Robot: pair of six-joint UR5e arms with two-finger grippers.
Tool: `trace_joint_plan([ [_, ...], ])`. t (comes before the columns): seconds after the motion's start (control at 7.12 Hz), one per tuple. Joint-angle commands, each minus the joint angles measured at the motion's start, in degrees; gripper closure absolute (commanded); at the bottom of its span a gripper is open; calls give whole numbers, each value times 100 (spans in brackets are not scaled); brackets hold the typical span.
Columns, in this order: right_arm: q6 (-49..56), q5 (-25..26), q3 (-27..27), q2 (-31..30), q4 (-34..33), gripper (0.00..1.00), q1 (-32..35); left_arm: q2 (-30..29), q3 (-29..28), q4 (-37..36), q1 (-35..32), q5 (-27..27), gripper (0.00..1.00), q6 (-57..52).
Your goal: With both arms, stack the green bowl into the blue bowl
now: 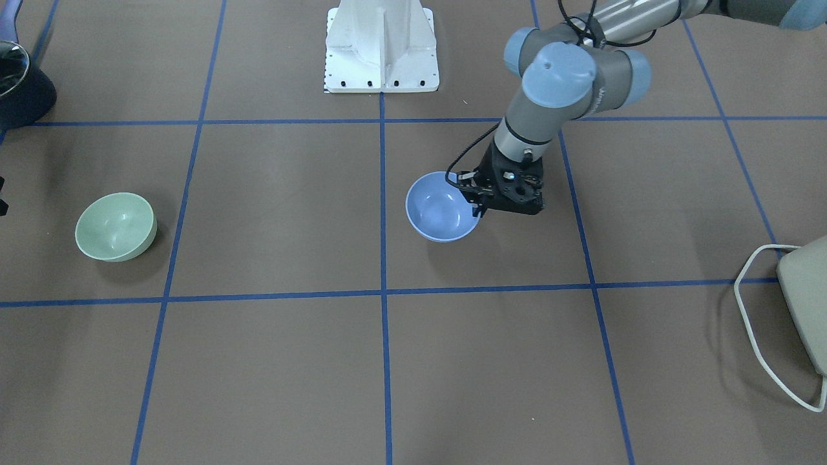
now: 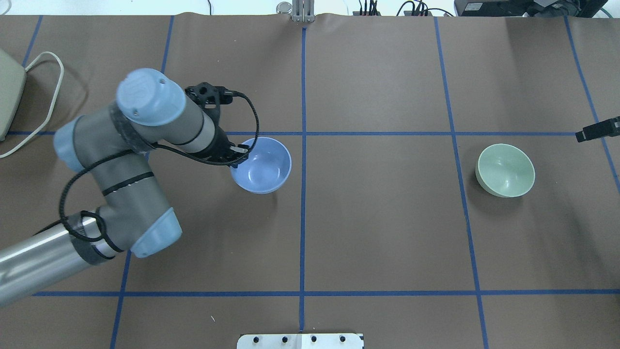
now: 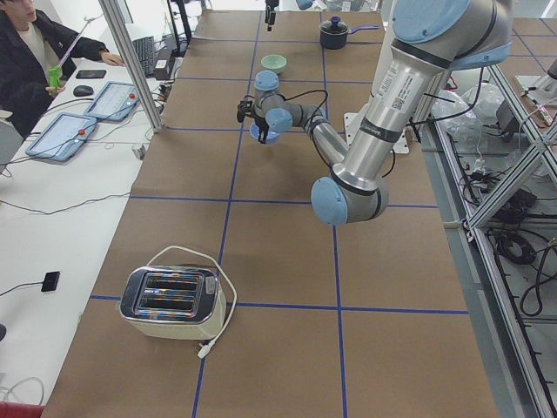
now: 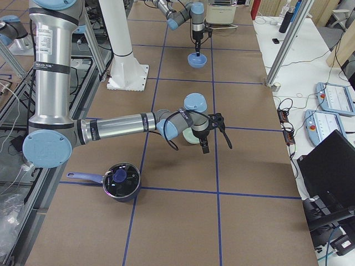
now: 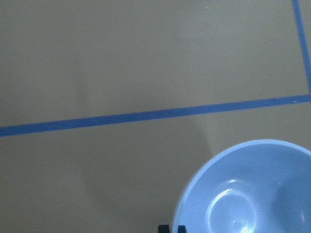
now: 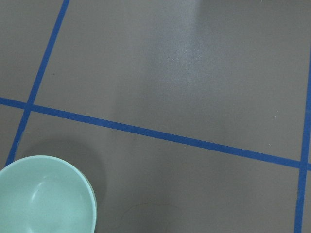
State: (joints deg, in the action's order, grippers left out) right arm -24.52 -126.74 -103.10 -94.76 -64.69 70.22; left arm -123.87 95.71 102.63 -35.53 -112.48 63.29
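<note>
The green bowl point(image 2: 506, 169) stands upright on the bench point(image 2: 378, 232), well apart from the blue bowl point(image 2: 261, 165), which lies just on the left arm's side of the centre line. The blue bowl's rim is straddled by the left end effector point(image 2: 239, 151), whose fingers appear clamped on the thin wall; whether the bowl is lifted cannot be told. The right end effector point(image 2: 598, 130) hangs near the green bowl without touching it, and it is wide open. A glossy rim pinched at one point could slip or let the blue bowl tilt, so that the green bowl would be seated askew. If the green bowl's rim is missed, it could be pushed across the bench rather than gripped. The arms could also collide over the blue bowl.
</note>
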Motion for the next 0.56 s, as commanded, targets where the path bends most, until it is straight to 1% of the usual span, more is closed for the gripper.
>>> trace_joint_plan([
  [0.0,0,0,9,1,0,0,0,-767,-673,-59,484,409,100,367],
  [0.14,0,0,9,1,0,0,0,-857,-772,-24,659,620,100,377],
  [0.28,0,0,9,-7,0,0,0,-849,-782,-24,679,631,100,360],
  [0.42,0,-9,9,-7,0,0,0,-832,-782,-15,679,639,94,307],
])
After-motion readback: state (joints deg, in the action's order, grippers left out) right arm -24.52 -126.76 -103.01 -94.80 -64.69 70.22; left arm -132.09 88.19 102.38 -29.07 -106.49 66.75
